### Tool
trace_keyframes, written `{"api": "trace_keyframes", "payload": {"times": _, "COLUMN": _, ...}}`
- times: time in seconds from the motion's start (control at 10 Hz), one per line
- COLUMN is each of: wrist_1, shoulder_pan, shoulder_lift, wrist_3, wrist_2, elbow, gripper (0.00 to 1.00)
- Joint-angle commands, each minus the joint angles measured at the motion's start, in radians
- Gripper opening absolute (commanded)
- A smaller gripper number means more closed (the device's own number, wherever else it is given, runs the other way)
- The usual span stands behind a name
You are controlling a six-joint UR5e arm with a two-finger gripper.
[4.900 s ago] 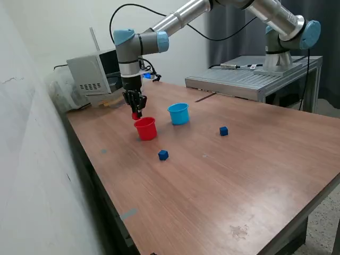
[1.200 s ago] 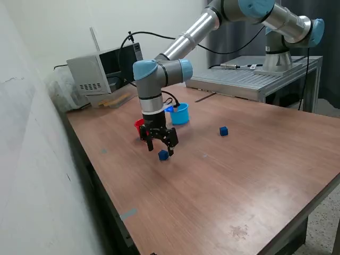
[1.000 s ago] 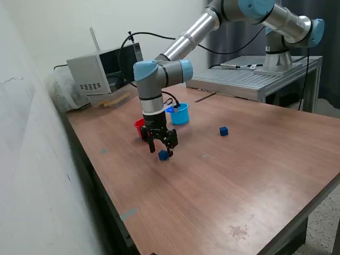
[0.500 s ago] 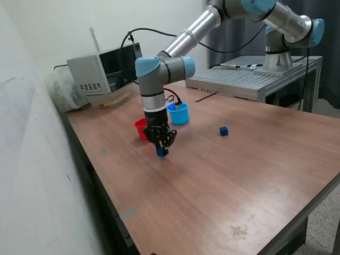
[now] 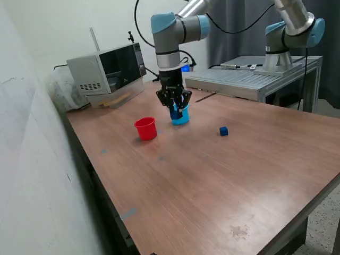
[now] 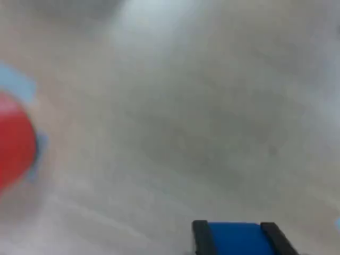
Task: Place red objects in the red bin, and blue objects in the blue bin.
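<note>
Exterior view, left to right: red cup (image 5: 145, 128), then my gripper (image 5: 175, 109) in front of the blue cup (image 5: 180, 117), then the loose blue cube (image 5: 223, 131) lying well apart toward the exterior view's right.
Wrist view: blurred; a blue cube (image 6: 237, 238) sits between my two dark fingers (image 6: 201, 238), with the red cup a smear at the edge.
Gripper: pinching that blue cube, both fingers against its sides.
Red cup: upright on the table (image 5: 223, 180); I cannot see inside it, and no red cubes lie on the wood.
Blue cup: upright, partly hidden behind my fingers.
Step in hand: carrying a blue cube to the blue cup; I judge I am still short of its mouth.
Next move: centre over the rim, let go so the cube falls inside, then go for the loose cube.
Risk: a release off-centre could bounce the cube off the rim.
</note>
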Motion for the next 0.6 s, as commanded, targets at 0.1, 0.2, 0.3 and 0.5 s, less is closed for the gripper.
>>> {"api": "trace_keyframes", "payload": {"times": 0.1, "wrist_1": -0.001, "shoulder_pan": -0.097, "shoulder_lift": -0.22, "wrist_3": -0.003, "wrist_2": -0.031, "elbow": 0.261, "gripper": 0.0}}
{"api": "trace_keyframes", "payload": {"times": 0.2, "wrist_1": -0.006, "shoulder_pan": -0.152, "shoulder_lift": -0.226, "wrist_3": -0.003, "wrist_2": -0.037, "elbow": 0.293, "gripper": 0.0}}
{"api": "trace_keyframes", "payload": {"times": 0.3, "wrist_1": -0.009, "shoulder_pan": -0.209, "shoulder_lift": -0.226, "wrist_3": -0.003, "wrist_2": -0.037, "elbow": 0.306, "gripper": 0.0}}
{"api": "trace_keyframes", "payload": {"times": 0.5, "wrist_1": -0.01, "shoulder_pan": -0.301, "shoulder_lift": -0.218, "wrist_3": -0.009, "wrist_2": -0.034, "elbow": 0.3, "gripper": 0.0}}
